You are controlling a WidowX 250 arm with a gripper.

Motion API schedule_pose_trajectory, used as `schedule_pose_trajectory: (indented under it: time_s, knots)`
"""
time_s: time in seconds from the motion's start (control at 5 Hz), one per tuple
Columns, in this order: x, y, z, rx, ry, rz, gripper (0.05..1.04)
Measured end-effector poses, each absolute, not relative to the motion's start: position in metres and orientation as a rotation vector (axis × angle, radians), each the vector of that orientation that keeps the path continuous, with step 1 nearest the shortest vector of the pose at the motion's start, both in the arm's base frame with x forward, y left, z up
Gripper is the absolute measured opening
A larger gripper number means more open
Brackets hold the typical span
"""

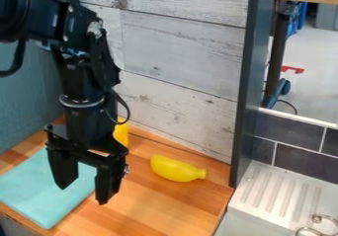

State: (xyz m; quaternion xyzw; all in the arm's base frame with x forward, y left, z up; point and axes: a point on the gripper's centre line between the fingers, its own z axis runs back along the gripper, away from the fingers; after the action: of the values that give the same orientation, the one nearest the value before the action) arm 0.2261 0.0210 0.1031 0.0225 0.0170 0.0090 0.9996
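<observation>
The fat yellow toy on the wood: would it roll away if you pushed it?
The yellow toy might roll, since its sides are rounded, but probably in a curve, because one end narrows. It looks smooth, so it could be a bit slippery too.

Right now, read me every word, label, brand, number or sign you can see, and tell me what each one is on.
No text that I can read.
Black robot arm: small pale marks, too small to make out.
Blue cloth, curved yellow toy, metal drainboard: no lettering visible.
</observation>
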Motion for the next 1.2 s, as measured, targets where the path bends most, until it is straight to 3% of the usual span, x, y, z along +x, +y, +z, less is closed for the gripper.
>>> schedule_pose_trajectory:
  time_s: [0.2,0.4,0.6,1.0,1.2]
  knots:
    - [0.225,0.021,0.1,0.043,0.05,0.006,1.0]
    - [0.217,0.047,0.105,-0.003,0.091,-0.059,1.0]
    - [0.217,0.078,0.116,0.046,0.086,-0.065,1.0]
    - [0.231,0.132,0.1,0.194,0.139,-0.022,1.0]
    - [0.235,0.153,0.087,0.19,0.13,-0.012,1.0]
